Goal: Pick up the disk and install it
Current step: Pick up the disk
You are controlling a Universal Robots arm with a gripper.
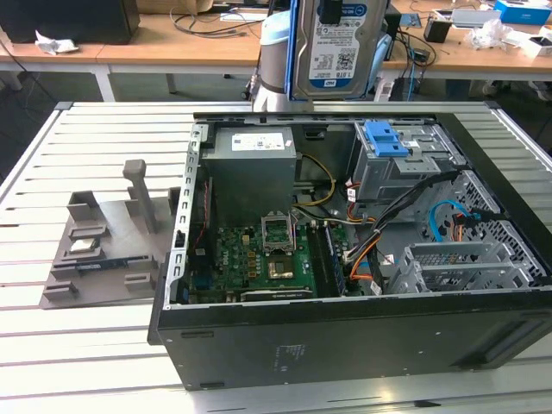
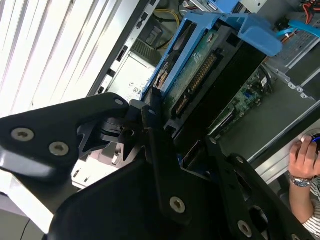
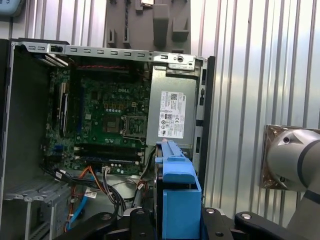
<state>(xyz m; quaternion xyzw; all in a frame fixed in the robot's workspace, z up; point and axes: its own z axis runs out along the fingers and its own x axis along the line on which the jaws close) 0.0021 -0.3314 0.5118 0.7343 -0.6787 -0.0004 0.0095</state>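
Observation:
The disk (image 1: 339,43), silver with a blue-and-white label, hangs upright above the back of the open computer case (image 1: 345,341), over the gap between the power-supply box and the drive cage. My gripper (image 2: 182,137) is shut on it: black fingers (image 2: 152,125) press the two sides of its blue carrier frame (image 2: 250,32). In the second wrist view the disk's green board and connector (image 2: 200,70) face the camera. In the first wrist view the blue carrier (image 3: 177,200) stands between the gripper's black links, above the case interior.
Inside the case are the grey power-supply box (image 1: 254,164), the motherboard (image 1: 259,254), loose cables (image 1: 366,250) and the grey cage with a blue latch (image 1: 388,138). A grey fixture (image 1: 103,241) sits on the slatted table at the exterior view's left. A person's hand (image 2: 302,160) rests nearby.

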